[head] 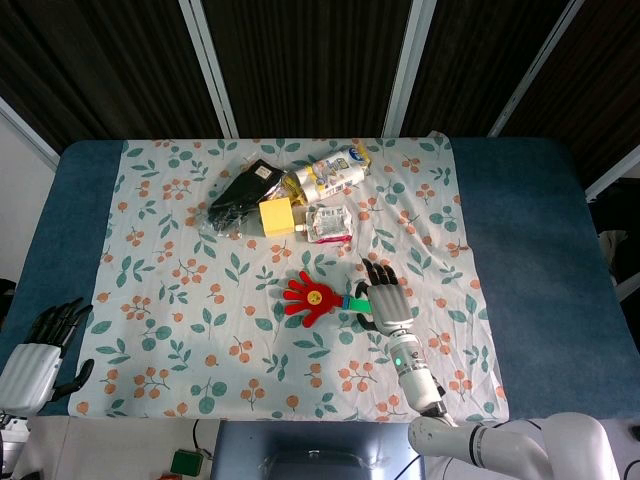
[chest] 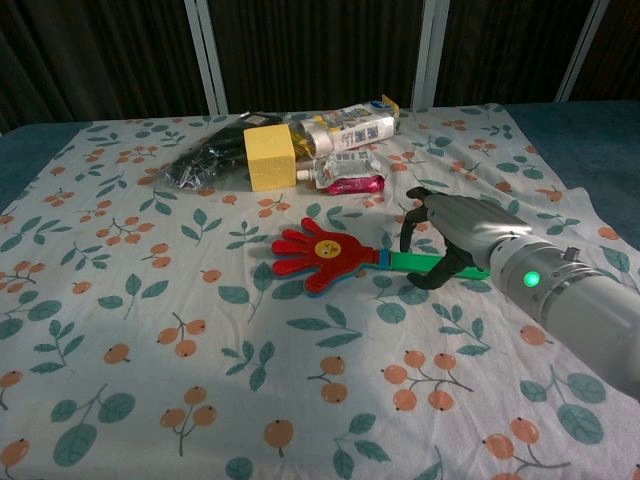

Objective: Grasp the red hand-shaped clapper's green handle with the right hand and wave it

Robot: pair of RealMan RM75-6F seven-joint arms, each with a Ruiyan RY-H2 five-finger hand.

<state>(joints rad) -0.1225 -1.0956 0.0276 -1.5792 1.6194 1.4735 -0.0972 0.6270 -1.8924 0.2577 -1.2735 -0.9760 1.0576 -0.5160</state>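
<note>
Your right hand (chest: 455, 232) arches over the green handle (chest: 425, 264), fingers apart and holding nothing, thumb low beside it. The red clapper (chest: 322, 254) lies flat on the floral cloth (chest: 150, 300). It looks light, stiff and thin, so wrap the handle mid-length.
</note>
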